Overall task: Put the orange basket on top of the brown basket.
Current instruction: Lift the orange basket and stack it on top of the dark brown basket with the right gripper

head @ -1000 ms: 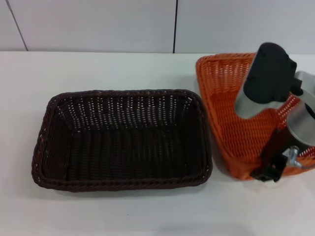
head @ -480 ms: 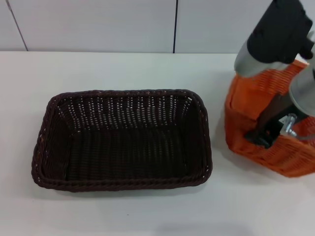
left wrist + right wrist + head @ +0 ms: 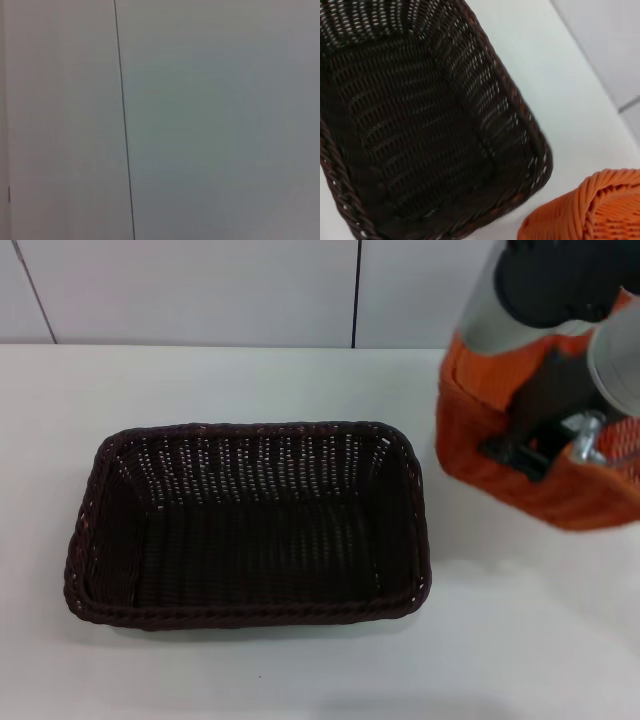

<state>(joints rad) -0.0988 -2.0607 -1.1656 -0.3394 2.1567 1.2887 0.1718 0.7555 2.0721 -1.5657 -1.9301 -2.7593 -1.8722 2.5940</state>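
1. White tabletop (image 3: 250, 680) fills the head view, and a pale panelled wall (image 3: 200, 290) with thin dark seams stands at its far edge.
2. On the table, left of centre, sits the brown basket (image 3: 248, 523), upright, its open top facing up and its long side running left to right.
3. Up at the far right, the orange basket (image 3: 480, 445) is off the table, tilted so that one side wall faces the camera.
4. It hangs to the right of the brown basket and apart from it; a strip of bare table shows between the two.
5. At the orange basket's rim is the right gripper (image 3: 520, 450), a dark claw clamped on the woven edge, with the grey and black arm rising behind it toward the top right corner.
6. From the right wrist view the brown basket (image 3: 420, 125) lies below with its dark woven floor and openwork walls in sight, and a corner of the orange basket (image 3: 590, 210) shows close to the camera.
7. Only plain wall (image 3: 200, 125) with one dark seam shows in the left wrist view; the left gripper appears in none of the views.
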